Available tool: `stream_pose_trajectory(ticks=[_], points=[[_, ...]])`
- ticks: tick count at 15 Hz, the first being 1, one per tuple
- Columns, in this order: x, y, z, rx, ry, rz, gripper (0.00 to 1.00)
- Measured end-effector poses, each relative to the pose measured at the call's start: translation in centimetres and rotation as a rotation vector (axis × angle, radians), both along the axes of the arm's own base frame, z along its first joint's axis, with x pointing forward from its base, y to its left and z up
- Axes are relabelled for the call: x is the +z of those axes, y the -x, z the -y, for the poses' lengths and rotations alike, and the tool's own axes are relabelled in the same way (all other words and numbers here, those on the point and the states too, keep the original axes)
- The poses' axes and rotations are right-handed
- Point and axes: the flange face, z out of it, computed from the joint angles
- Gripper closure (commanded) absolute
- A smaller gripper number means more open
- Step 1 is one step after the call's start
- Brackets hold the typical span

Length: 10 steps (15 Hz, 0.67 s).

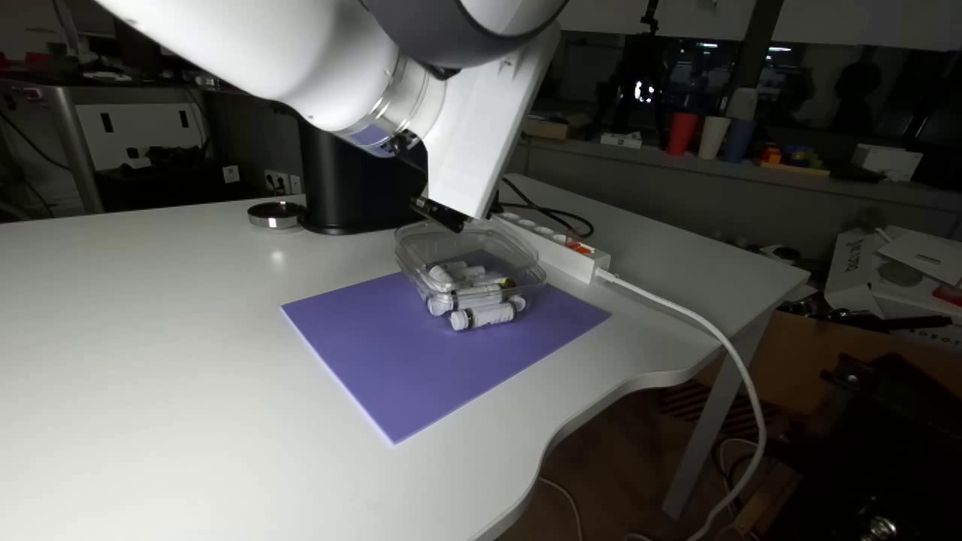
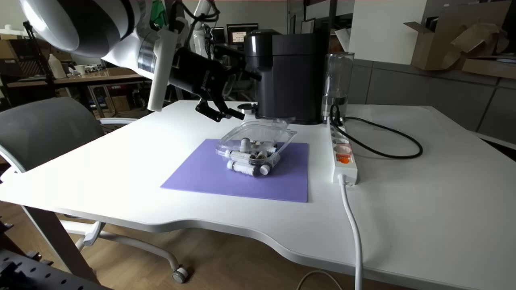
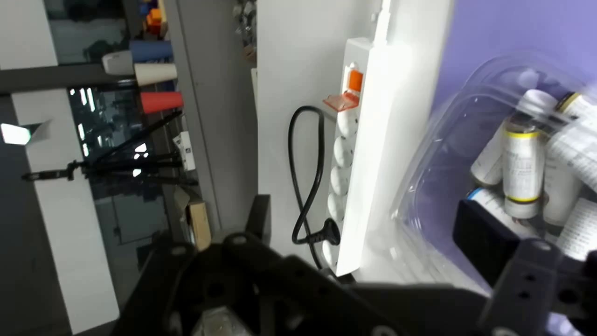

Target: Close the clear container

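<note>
Nearest on the white table [image 1: 188, 361] lies the purple mat [image 1: 421, 368], and on its back part sits the clear container [image 2: 262, 132], upright. Closing is not done: the tub stands open, labelled white-capped vials [image 2: 241, 167] heaped inside. Above its far rim hangs the gripper [image 2: 249, 96], its fingers [image 3: 485, 240] spread well apart with nothing seen gripped; whether one touches the plastic I cannot tell. On that side clear plastic reaches past the rim, probably the lid [image 3: 419, 261] lying back, though its outline is hard to read. What is left, I judge, is everything: lift the lid, bring it over, press it down. The heap could catch it.

Near the tub but apart from it, the white power strip [image 1: 567, 259] with its black plug [image 3: 331, 232] could hamper a sideways reach. Farther back, a black coffee machine [image 2: 292, 80] may leave little room behind the lid. Beyond, out of the way, a red cup [image 1: 682, 134], a white cup [image 1: 712, 137] and a blue cup [image 1: 740, 140] stand on the ledge [image 1: 642, 156].
</note>
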Motion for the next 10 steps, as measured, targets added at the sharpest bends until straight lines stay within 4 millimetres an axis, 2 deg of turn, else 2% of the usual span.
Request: stream_pose_trajectory(ticks=[5,10], points=[[-0.9,0.2,4.5,-0.074,-0.279,-0.008,0.0],[-0.1,1.1,6.8,0.008,-0.611,-0.009,0.0]])
